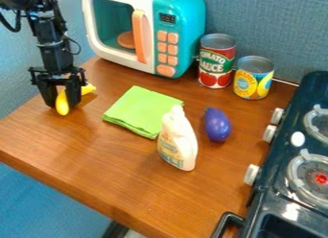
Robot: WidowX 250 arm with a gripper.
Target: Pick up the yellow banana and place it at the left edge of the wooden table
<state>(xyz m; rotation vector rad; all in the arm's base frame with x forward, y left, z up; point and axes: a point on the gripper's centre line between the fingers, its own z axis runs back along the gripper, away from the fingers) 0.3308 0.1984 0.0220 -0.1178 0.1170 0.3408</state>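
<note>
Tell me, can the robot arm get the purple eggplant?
Probably yes, from above: nothing covers the eggplant. But the gripper is over at the yellow toy, and the white bottle stands close by.

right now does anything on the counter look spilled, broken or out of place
No, nothing stands out. I see no spill or damage: the two cans stand upright by the toy microwave, the green cloth lies folded, and the yellow banana at the gripper looks whole.
</note>
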